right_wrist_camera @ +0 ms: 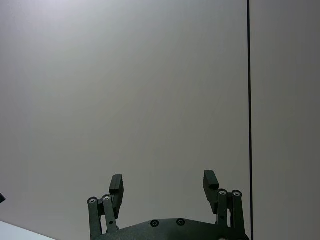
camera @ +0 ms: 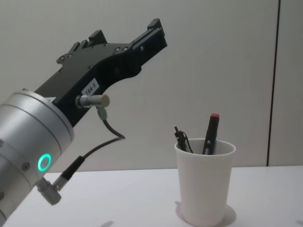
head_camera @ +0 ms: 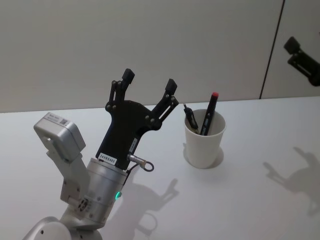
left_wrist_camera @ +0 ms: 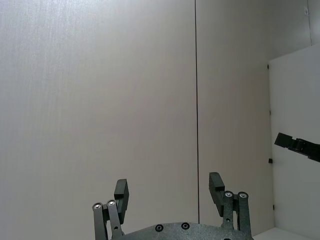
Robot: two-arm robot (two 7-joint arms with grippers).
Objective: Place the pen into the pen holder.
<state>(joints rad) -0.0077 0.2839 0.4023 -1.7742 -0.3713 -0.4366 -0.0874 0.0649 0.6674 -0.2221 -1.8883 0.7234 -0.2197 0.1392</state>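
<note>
Left arm raised over worktop (head_camera: 260, 200), fingers apart, empty.
Left gripper (head_camera: 150, 82) tilts up and away, left of the pen holder (head_camera: 204, 145); right gripper (head_camera: 304, 56) held high at far right, fingers (right_wrist_camera: 116, 184) apart, empty. Holder upright on worktop; red-capped pen (head_camera: 209, 114) and a dark pen (head_camera: 191, 119) stand inside.

White sticker on the black plate of the left hand (head_camera: 149, 85): a short printed code, too small to read in the head view; the chest view shows "484.3" or similar, uncertain.
Sticker on the grey box-shaped wrist module (head_camera: 59, 132): print illegible.
</note>
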